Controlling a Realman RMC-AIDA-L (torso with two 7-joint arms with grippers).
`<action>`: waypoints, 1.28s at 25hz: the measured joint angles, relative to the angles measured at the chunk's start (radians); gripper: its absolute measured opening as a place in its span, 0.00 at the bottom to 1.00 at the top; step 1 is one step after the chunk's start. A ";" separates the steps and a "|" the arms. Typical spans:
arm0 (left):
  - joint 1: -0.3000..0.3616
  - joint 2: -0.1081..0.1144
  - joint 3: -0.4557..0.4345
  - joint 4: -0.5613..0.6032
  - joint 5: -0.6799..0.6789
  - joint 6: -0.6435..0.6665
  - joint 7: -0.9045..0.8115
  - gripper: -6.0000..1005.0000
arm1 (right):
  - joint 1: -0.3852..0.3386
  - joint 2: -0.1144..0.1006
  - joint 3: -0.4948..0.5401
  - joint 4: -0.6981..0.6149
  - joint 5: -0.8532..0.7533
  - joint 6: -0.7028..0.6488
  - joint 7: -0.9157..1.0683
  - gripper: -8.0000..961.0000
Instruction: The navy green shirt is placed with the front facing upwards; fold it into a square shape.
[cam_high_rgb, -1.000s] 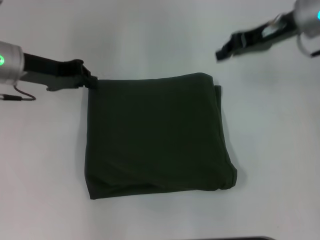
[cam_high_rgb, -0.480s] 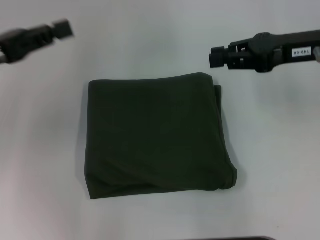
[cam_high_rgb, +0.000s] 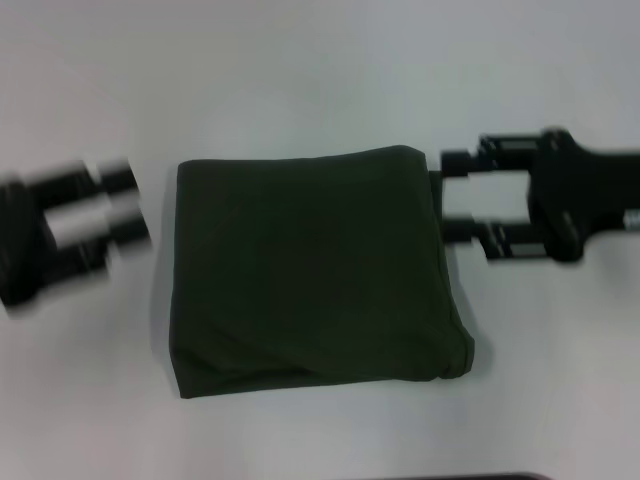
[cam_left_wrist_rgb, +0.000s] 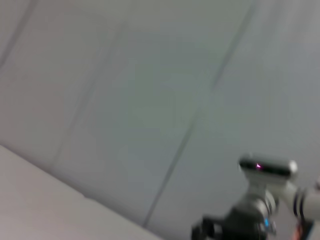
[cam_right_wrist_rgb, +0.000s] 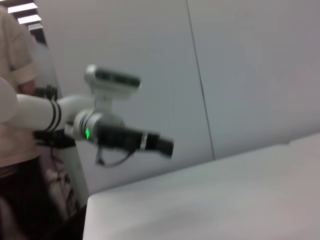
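Note:
The navy green shirt (cam_high_rgb: 310, 270) lies folded into a rough square in the middle of the white table (cam_high_rgb: 320, 70), plain dark side up, with no lettering showing. My left gripper (cam_high_rgb: 125, 204) hovers just off the shirt's left edge, blurred by motion, open and empty. My right gripper (cam_high_rgb: 458, 194) is at the shirt's right edge near its far corner, also open and holding nothing. The two grippers point toward each other across the shirt.
The right wrist view shows my left arm (cam_right_wrist_rgb: 125, 137) over the table's edge, with a person in a beige top (cam_right_wrist_rgb: 15, 100) standing behind it. In the left wrist view there is a grey wall and my right arm (cam_left_wrist_rgb: 250, 222) far off.
The left gripper moved off the shirt's far left corner. It rose away, then moved beside the left edge. The right gripper moved from the far right to the right edge.

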 joint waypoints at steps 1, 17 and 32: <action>0.032 -0.009 0.037 0.003 0.002 -0.005 0.070 0.40 | -0.031 0.003 0.001 0.028 0.020 -0.010 -0.066 0.52; 0.095 -0.042 0.080 0.250 0.109 -0.098 0.482 0.90 | -0.131 0.003 -0.063 0.382 0.016 0.037 -0.623 0.95; 0.026 0.010 0.062 0.323 0.224 -0.062 0.488 0.90 | -0.072 -0.001 -0.122 0.406 0.012 0.036 -0.607 0.95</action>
